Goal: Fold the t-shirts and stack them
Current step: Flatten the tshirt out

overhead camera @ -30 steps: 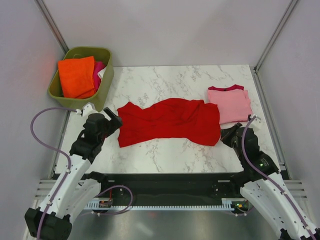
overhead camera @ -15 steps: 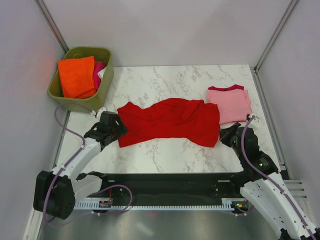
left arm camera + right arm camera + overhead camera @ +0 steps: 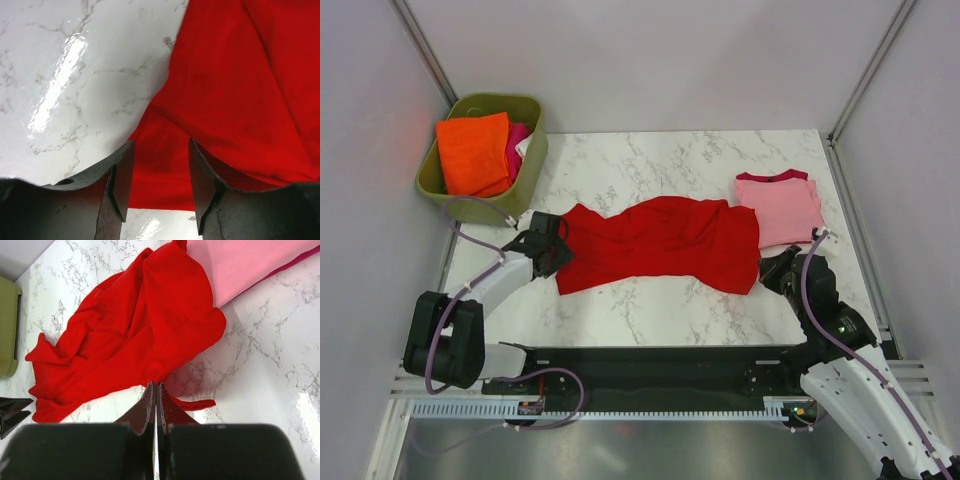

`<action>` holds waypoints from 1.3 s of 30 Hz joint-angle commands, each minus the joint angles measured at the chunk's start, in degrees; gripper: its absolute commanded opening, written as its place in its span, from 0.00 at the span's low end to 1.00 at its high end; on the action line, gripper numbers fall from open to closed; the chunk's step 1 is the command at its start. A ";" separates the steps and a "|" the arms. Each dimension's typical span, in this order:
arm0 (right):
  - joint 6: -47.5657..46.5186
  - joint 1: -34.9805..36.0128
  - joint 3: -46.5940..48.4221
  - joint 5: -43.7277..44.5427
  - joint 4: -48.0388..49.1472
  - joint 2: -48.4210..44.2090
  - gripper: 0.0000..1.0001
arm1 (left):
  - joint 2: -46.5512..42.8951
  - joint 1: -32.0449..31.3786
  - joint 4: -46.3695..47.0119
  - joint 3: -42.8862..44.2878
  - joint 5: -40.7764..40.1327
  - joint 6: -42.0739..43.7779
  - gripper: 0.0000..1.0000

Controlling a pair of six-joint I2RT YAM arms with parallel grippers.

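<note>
Red shirt (image 3: 660, 245): crumpled, unfolded, middle of bench (image 3: 650, 165). Pink shirt (image 3: 780, 208): folded, touching its right end. My left fingers (image 3: 121, 175): half spread astride the left edge. I should seat deep before pinching. My right fingers (image 3: 152, 405): pressed together at the right hem, and I cannot tell if they hold cloth. Best to draw both ends apart evenly, low.

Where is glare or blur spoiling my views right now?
Left wrist: bright glare streak on the marble table, left claw dark and slightly soft near the lens, red t-shirt folds readable. Right wrist: glare patch on the marble at lower right, shirt sharp, right claw a dark silhouette. Top external: even light, faint shadows, everything sharp, orange glow on the wall by the tub.
</note>
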 commanded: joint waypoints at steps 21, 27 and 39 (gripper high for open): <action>-0.70 -0.02 -2.17 0.41 2.74 -0.83 0.00 | 11.76 -13.27 -4.16 13.64 -6.27 -2.45 0.61; -0.61 0.07 -1.91 0.67 1.60 -2.59 0.00 | 14.67 -14.76 -5.48 13.29 -6.70 -7.11 0.56; -1.13 -0.02 -1.73 1.28 0.81 -2.33 0.00 | 9.13 -14.85 -6.62 8.28 -9.69 -10.72 0.32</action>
